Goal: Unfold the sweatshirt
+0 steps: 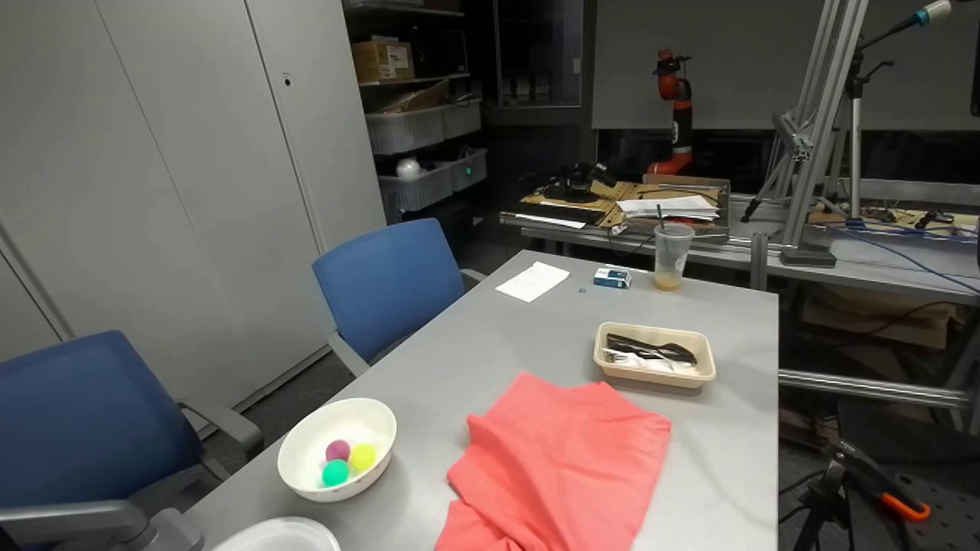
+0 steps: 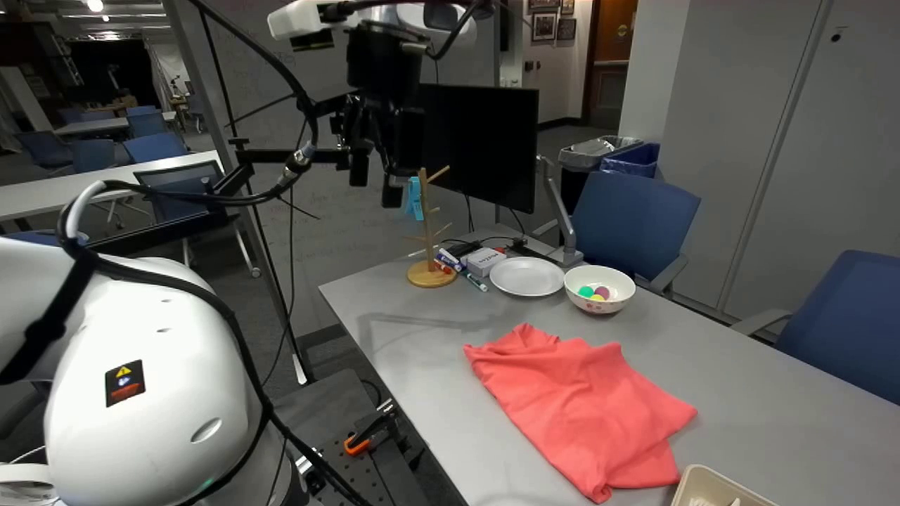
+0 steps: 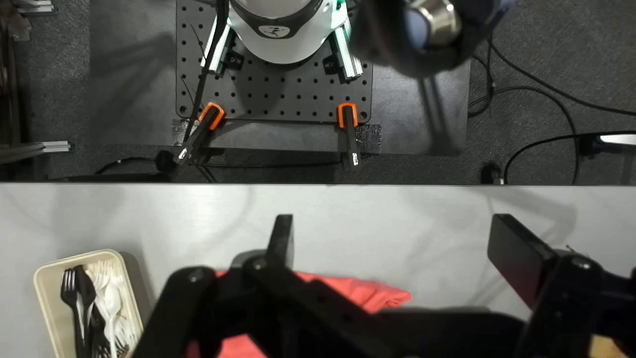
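Note:
The coral sweatshirt lies on the grey table, folded and creased in a rough block; it shows in both exterior views [image 1: 563, 459] [image 2: 583, 400]. In an exterior view its near part is cut off by the frame's bottom edge. In the wrist view only parts of the sweatshirt [image 3: 360, 291] show, as my gripper hides much of it. My gripper [image 2: 375, 184] hangs high above the table, apart from the sweatshirt. In the wrist view its two fingers [image 3: 392, 238] stand wide apart with nothing between them.
The table [image 1: 505, 344] also bears a white bowl [image 2: 619, 281] with coloured balls, a white plate [image 2: 527, 276], a cutlery tray [image 1: 654, 375], a wooden stand [image 2: 430, 274] with a blue clip, markers, a small box [image 2: 485, 261], and a plastic cup [image 1: 672, 256]. A monitor [image 2: 485, 147] stands behind.

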`<state>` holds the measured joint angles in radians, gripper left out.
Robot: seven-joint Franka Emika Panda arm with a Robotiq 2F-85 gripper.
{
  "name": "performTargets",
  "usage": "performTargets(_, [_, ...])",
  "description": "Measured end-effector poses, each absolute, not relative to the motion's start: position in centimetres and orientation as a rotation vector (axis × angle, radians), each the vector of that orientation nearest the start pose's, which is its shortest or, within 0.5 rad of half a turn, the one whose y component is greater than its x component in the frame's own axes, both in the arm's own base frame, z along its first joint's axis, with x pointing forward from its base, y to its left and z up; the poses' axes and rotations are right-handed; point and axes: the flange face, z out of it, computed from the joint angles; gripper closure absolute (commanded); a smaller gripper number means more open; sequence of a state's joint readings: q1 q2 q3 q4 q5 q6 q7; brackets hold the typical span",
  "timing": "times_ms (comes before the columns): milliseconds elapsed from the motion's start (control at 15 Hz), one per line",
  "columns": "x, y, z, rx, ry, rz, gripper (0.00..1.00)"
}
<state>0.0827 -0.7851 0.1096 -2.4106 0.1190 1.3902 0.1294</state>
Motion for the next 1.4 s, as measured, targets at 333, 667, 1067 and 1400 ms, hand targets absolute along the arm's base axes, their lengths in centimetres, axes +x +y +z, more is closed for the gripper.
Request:
performTargets(333, [27.6, 7.6, 55.0, -3.111, -0.045, 0.378, 0.0])
performTargets(667, [28.3, 7.2, 54.8, -3.115, -0.029, 0.355, 0.0])
performTargets(1067, [33.6, 5.2, 53.2, -3.127, 0.052, 0.159, 0.0])
performTargets(1400, [39.0, 4.6, 51.5, -3.129, 0.084, 0.057, 0.0])
